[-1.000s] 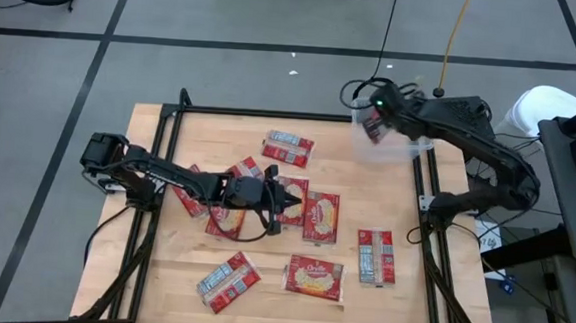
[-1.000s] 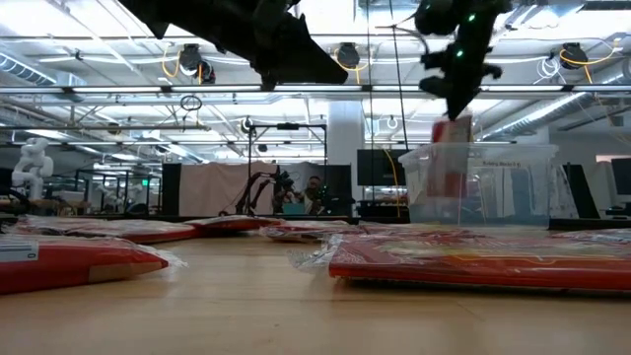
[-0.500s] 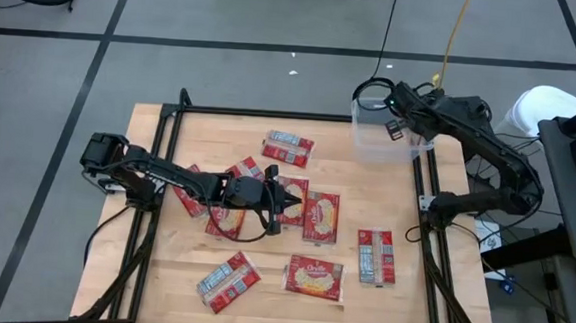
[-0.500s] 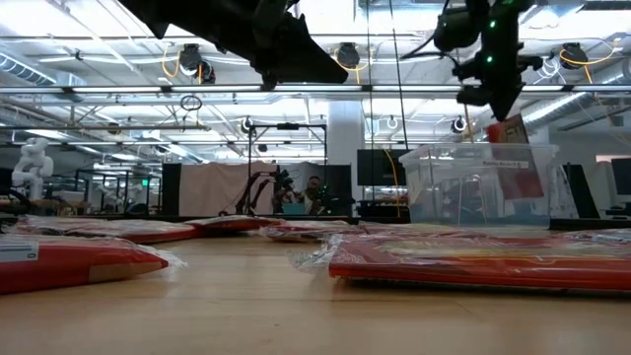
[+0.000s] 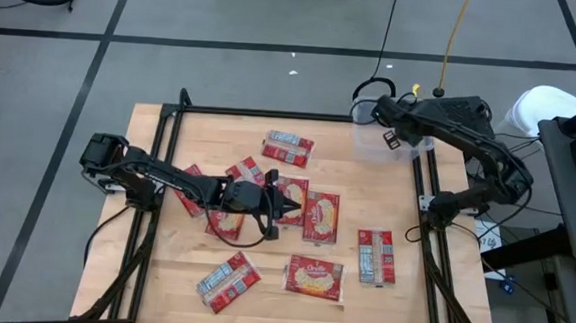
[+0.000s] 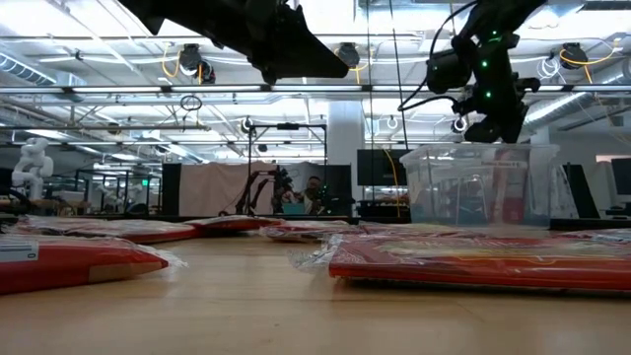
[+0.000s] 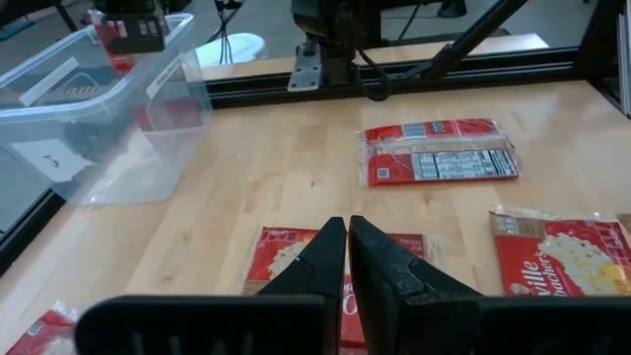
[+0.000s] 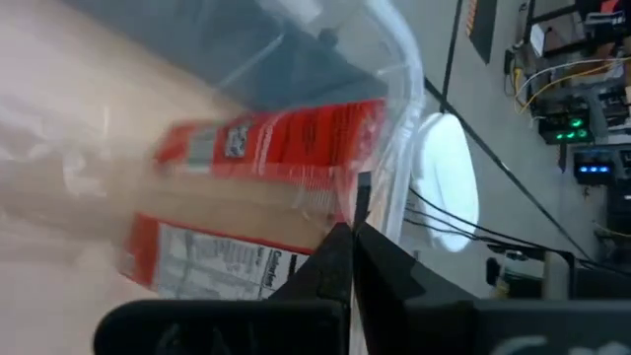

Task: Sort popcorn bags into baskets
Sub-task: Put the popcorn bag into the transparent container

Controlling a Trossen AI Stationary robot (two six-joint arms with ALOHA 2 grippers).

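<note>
Hovering over the clear basket (image 5: 389,146) at the tabletop's (image 5: 188,246) far right corner, the right end effector (image 5: 394,138) has its fingers pressed together, holding a popcorn bag. The bag (image 8: 266,148) hangs inside the basket. Well away from the basket, mid-tabletop, the left end effector (image 5: 283,207) hangs pinched together and empty above the scattered popcorn bags (image 5: 323,216).

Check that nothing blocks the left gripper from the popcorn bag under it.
Nothing visible does. The left gripper hangs shut above the popcorn bag at the table's middle, with only air between them. The right gripper is far off, over the clear tub.
</note>
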